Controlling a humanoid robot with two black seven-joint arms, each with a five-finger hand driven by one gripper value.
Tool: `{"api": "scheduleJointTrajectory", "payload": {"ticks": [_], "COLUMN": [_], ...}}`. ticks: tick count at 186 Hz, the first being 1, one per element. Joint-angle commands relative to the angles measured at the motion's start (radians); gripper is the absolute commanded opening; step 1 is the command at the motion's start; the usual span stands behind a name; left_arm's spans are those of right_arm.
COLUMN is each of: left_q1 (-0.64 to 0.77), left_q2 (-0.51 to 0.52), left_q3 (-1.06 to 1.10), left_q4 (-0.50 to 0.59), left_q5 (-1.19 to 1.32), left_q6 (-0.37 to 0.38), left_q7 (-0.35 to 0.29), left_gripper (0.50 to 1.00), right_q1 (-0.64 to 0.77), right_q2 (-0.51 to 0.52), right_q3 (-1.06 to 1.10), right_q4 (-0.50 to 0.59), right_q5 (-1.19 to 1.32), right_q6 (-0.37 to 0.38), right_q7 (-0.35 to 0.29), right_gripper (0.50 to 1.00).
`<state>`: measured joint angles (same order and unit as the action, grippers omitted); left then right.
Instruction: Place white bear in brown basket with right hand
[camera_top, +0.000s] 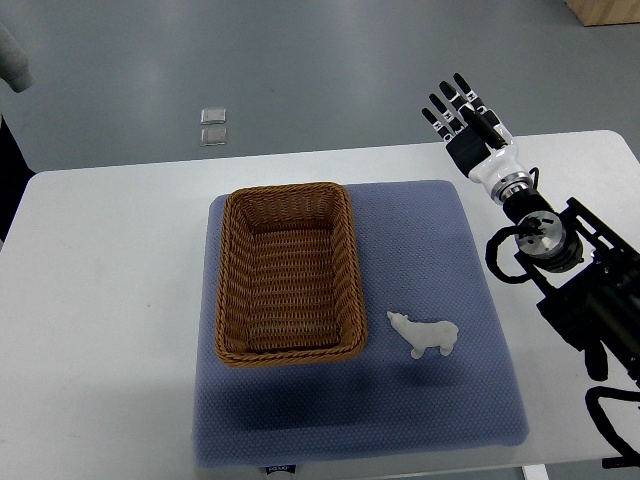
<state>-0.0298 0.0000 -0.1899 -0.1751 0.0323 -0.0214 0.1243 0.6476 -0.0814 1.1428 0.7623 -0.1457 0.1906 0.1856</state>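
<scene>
- The white table (110, 300) carries a blue mat (470, 300), and the mat's near edge runs almost to the table's near edge.
- Bare table lies wide open left of the mat; on the right there's only a narrower strip, taken up by the robot's arm.
- The right hand (478, 135) hovers over the mat's far right corner, its arm coming in from the right edge, fingers (445, 100) straight and slightly spread, holding nothing.
- The white bear (425, 334) lies flat on the mat, just right of the basket's near right corner and not touching it.
- Its long axis runs left to right, head toward the basket, legs toward the near edge.
- The brown basket (232, 290) sits on the mat's left half, long axis running away from the robot.
- Open mat between hand and bear, nothing in the way.
- Two small square plates (213, 126) on the floor beyond the table.
</scene>
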Motion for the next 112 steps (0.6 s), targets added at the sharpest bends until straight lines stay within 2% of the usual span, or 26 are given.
{"api": "scheduleJointTrajectory", "payload": {"ticks": [1,64,92,112], "left_q1": [0.001,0.001,0.001,0.001], "left_q2": [0.000,0.000,0.000,0.000], "left_q3": [0.000,0.001,0.000,0.001], "left_q4": [0.000,0.000,-0.001,-0.003], "left_q5": [0.000,0.000,0.000,0.000], "left_q6": [0.000,-0.002,-0.002,-0.002], "left_q7": [0.000,0.000,0.000,-0.002], "left_gripper": [1.000,1.000,1.000,1.000], "right_q1": [0.000,0.006,0.040,0.078], "right_q2": [0.000,-0.009,-0.054,-0.143], "right_q3": [0.000,-0.015,-0.069,-0.181], "right_q4": [-0.001,0.005,0.037,0.075], "right_q5": [0.000,-0.037,-0.138,-0.176], "right_q6": [0.000,0.007,0.004,0.024], "right_q7": [0.000,-0.005,-0.015,-0.029], "right_gripper": [0.926,0.928,0.928,0.928]}}
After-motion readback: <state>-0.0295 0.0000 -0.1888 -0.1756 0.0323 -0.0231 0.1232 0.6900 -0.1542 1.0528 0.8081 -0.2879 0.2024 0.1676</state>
